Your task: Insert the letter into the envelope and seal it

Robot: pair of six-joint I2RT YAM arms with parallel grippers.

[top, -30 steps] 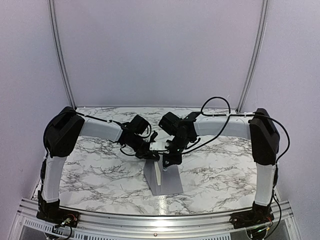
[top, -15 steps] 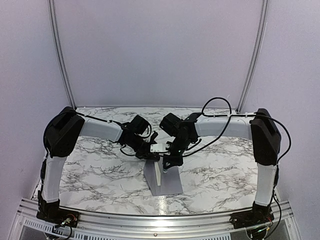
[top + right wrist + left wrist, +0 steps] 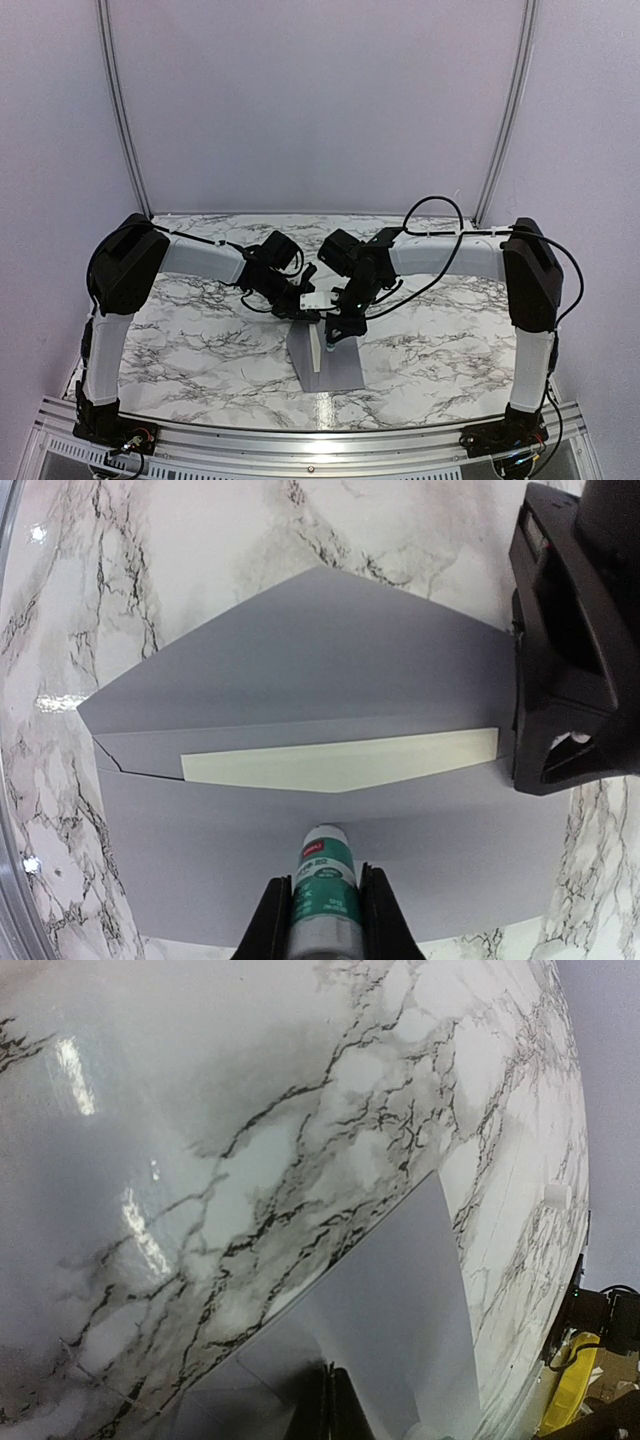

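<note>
The grey envelope [image 3: 300,660] lies flat with its flap open, pointing away from my right wrist camera. It also shows in the top view [image 3: 335,368]. The off-white letter [image 3: 340,760] sits inside, with only a strip showing at the mouth. My right gripper [image 3: 325,880] is shut on a green-and-white tube [image 3: 325,880], whose tip is on the envelope body just below the letter strip. My left gripper [image 3: 333,1370] is shut, its tips down on the envelope at the end of the fold line. In the top view both grippers [image 3: 308,312] [image 3: 333,338] meet over the envelope's far end.
The envelope lies on a marble table [image 3: 190,340] near its front middle. The left gripper's black body [image 3: 570,650] stands at the envelope's right end in the right wrist view, close to the tube. A metal rail [image 3: 300,440] runs along the near edge.
My right gripper has moved a little nearer with the tube. The left gripper has stayed in place.
</note>
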